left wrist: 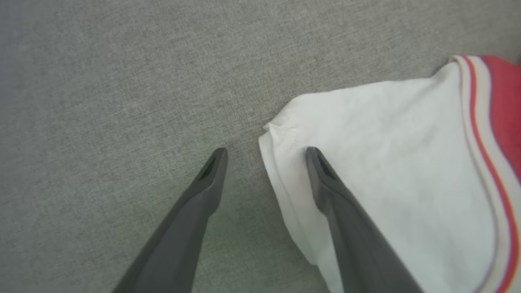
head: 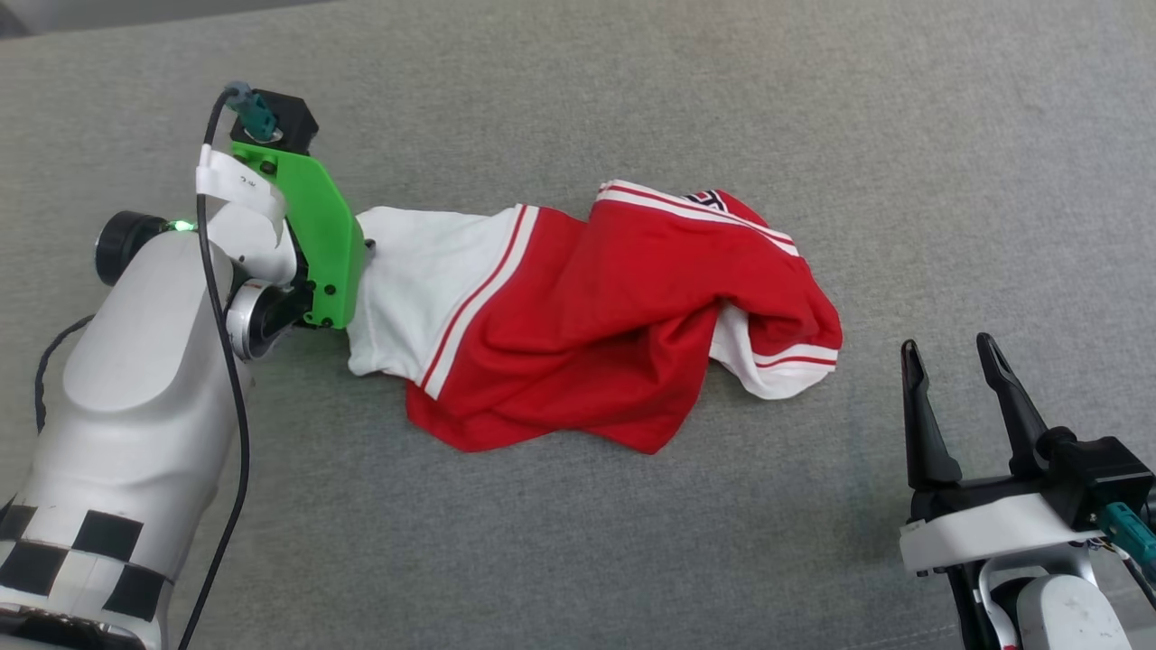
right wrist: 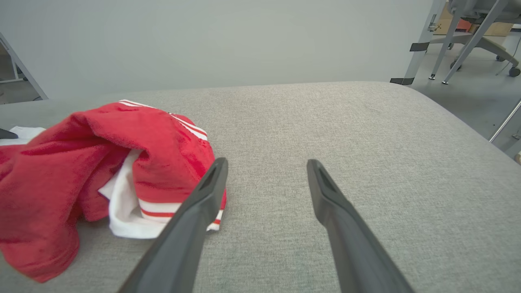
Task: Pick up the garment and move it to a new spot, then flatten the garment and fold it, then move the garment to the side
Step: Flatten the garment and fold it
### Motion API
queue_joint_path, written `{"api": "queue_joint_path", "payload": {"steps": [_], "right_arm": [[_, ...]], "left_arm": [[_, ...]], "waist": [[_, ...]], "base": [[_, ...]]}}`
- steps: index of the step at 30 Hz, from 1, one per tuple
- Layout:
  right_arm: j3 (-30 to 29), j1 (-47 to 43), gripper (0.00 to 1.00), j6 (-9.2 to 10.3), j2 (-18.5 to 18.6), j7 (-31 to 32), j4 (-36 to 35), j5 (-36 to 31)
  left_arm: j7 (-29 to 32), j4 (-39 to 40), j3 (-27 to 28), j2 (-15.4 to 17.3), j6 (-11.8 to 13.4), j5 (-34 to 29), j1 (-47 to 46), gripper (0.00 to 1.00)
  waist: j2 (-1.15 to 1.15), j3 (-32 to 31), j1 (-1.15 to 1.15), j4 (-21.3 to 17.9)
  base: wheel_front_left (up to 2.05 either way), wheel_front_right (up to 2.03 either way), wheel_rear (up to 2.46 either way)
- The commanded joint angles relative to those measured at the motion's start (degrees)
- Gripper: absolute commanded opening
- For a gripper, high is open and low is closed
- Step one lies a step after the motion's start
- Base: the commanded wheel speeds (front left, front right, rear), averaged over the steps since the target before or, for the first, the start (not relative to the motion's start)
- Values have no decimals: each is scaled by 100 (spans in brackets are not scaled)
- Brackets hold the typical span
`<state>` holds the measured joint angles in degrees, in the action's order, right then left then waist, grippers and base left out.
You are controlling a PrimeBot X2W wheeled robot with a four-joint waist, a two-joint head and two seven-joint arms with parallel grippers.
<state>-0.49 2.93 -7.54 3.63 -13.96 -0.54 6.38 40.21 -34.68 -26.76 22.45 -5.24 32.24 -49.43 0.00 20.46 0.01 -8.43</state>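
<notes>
Left fingers [left wrist: 195, 211] and right fingers [head: 923, 433] gape empty, the garment [head: 587, 343] stretches left-right, white sleeve [head: 406, 271] leftward

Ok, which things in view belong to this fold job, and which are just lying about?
Job:
garment, crumpled on the grey padded surface
left claw, open at its white sleeve
right claw, open, apart from it

Lying about:
metal frame leg
chair wheel, on the floor beyond

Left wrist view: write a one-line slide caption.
Open left pincer poised astride the white sleeve edge of the garment.
</notes>
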Motion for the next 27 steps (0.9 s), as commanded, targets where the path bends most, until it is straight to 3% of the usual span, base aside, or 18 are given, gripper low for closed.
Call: {"api": "queue_joint_path", "payload": {"steps": [1, 7, 8, 9, 10, 16, 27], "right_arm": [[12, 124, 100, 5, -32, -53, 32, 34], [39, 235, 100, 5, -48, -77, 94, 31], [40, 247, 100, 5, -49, -79, 94, 27], [35, 259, 100, 5, -50, -82, 93, 22], [26, 267, 100, 5, -51, -83, 91, 18], [-40, 257, 100, 5, -43, -90, 118, -39], [-138, 74, 100, 5, 55, 5, 96, -91]], "left_arm": [[-62, -118, -35, 13, 42, -100, -150, 100], [-11, -609, -270, -25, -124, -42, -206, 100], [32, -661, -304, -24, -147, 0, -199, 83], [30, -694, -325, -33, -168, 67, -195, 9], [-32, -703, -316, -44, -179, 120, -199, 0], [-718, -788, -205, -64, -208, 336, -210, 0], [-2568, -1169, 611, 193, -112, 739, -110, 0]], "waist": [[0, 208, -1, -189], [0, 284, -1, -200], [0, 292, -1, -196], [0, 299, -1, -188], [0, 304, -1, -177], [0, 180, -1, -38], [0, -437, -1, 432]], "base": [[0, 0, 0], [0, 0, 0], [0, 0, 0], [0, 0, 0], [0, 0, 0], [0, 0, 0], [0, 0, 0]]}}
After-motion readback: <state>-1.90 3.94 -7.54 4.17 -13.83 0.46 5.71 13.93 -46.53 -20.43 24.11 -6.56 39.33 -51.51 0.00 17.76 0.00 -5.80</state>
